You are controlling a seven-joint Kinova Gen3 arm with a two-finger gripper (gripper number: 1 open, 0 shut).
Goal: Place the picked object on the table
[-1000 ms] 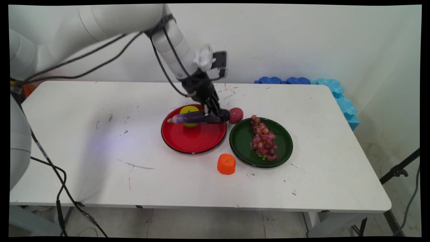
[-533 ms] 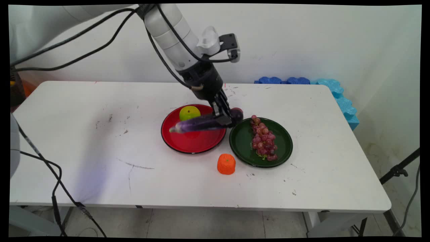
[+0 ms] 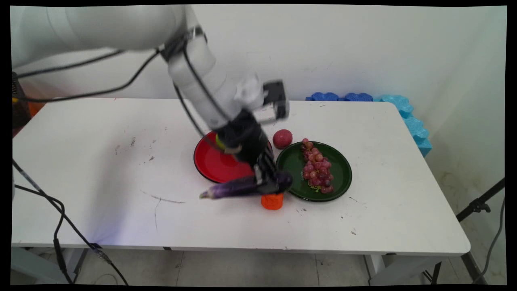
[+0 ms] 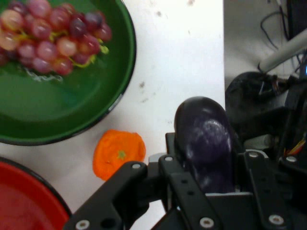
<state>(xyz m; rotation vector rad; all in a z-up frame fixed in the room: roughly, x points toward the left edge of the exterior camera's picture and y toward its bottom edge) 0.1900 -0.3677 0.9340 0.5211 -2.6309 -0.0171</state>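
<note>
My gripper [image 3: 270,182] is shut on a long purple eggplant [image 3: 242,188], which lies nearly level above the table with its thin tip pointing left. In the hand view the eggplant's rounded dark end [image 4: 204,139] sticks up between the fingers [image 4: 180,179]. The eggplant hangs just over an orange fruit [image 3: 272,201] and hides its top; that orange fruit [image 4: 118,152] sits on the table between the two plates. A red plate [image 3: 210,163] lies behind the gripper, partly covered by the arm. A green plate [image 3: 297,161] with red grapes [image 3: 317,167] is to the right.
A small red fruit [image 3: 282,138] sits on the table behind the two plates. Blue foam pieces [image 3: 404,111] line the far right corner against the wall. The table's front edge [image 4: 223,57] shows close by in the hand view, with a dark stand and cables beyond it.
The gripper has carried the eggplant from over the red plate toward the near side and a little higher, to just above the orange fruit. The arm now hides the green-yellow fruit on the red plate.
</note>
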